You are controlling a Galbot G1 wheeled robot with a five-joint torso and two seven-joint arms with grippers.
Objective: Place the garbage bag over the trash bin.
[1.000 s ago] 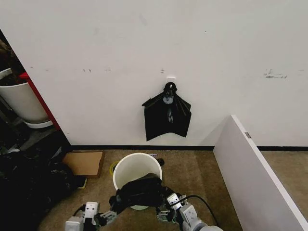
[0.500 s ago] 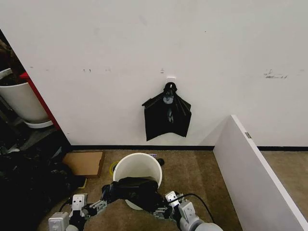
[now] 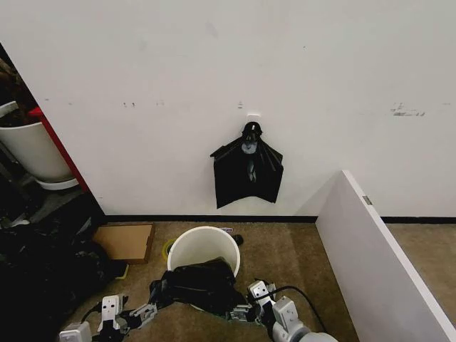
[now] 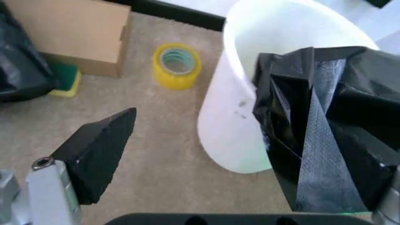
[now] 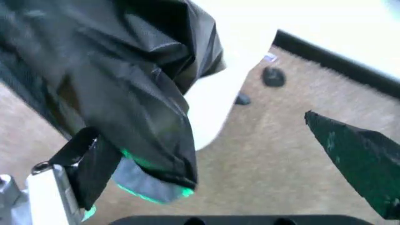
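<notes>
The trash bin point(image 3: 204, 248), a cream-white round bucket, stands on the carpet by the wall. The black garbage bag point(image 3: 199, 285) hangs crumpled over its near rim, stretched between my two grippers. My left gripper point(image 3: 148, 311) is at the bag's left end and my right gripper point(image 3: 242, 311) at its right end. In the left wrist view the left gripper point(image 4: 237, 140) is open beside the bin point(image 4: 240, 108); one bare finger point(image 4: 93, 154) stands off and the bag point(image 4: 325, 140) hangs over the other. In the right wrist view the right gripper point(image 5: 206, 131) is open too, with the bag point(image 5: 125, 84) draped over one finger.
A bunch of black bags point(image 3: 248, 171) hangs on the wall behind the bin. A white panel point(image 3: 377, 263) borders the right. A cardboard box point(image 3: 125, 242), a yellow tape roll point(image 4: 178, 65) and a pile of black bags point(image 3: 35, 271) lie to the left.
The left gripper has drawn out to the left with its end of the bag. The bag has spread wider and dropped lower over the bin's near rim. The right gripper has barely moved.
</notes>
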